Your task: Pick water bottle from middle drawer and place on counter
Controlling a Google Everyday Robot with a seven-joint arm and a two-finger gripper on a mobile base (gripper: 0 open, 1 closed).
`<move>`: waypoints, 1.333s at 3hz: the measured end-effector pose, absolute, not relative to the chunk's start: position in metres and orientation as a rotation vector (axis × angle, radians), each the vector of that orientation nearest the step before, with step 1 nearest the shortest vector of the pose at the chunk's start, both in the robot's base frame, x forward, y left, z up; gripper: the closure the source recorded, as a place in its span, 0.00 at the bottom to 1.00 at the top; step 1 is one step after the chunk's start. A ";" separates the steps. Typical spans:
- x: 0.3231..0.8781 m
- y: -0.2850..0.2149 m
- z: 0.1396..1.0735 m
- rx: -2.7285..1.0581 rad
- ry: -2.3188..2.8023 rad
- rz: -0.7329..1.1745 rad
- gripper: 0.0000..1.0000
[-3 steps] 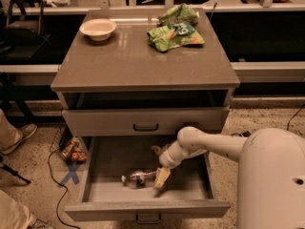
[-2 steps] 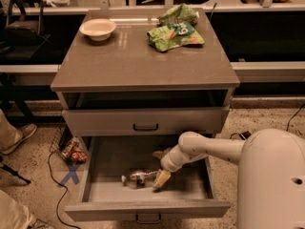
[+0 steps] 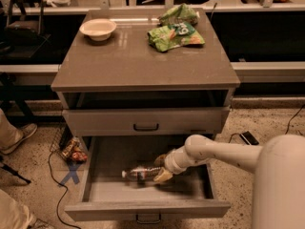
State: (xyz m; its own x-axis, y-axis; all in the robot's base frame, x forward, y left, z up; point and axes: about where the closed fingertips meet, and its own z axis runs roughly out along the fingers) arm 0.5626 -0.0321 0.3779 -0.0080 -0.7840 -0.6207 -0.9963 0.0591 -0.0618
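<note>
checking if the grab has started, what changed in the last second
The gripper's fingers closed most of the way. The arm's elbow sank slightly and the gripper edged in at the water bottle; whether it grips it I cannot tell. The bottle lies on its side in the middle drawer as before. The bowl and snack bags on the counter are unmoved.

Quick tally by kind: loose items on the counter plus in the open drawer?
Bowl: 1, on the counter
Green snack bags: 2, front and back, on the counter
Water bottle: 1, lying in the middle drawer, with the hand at its right end
Total: 4
</note>
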 end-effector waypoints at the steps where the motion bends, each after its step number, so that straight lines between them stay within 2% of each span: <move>1: 0.550 -0.063 0.410 -1.711 1.812 0.585 0.96; 2: 0.532 -0.105 0.471 -1.694 1.747 0.560 1.00; 3: 0.525 -0.149 0.567 -1.708 1.696 0.432 1.00; 4: 0.527 -0.162 0.638 -1.732 1.666 0.349 1.00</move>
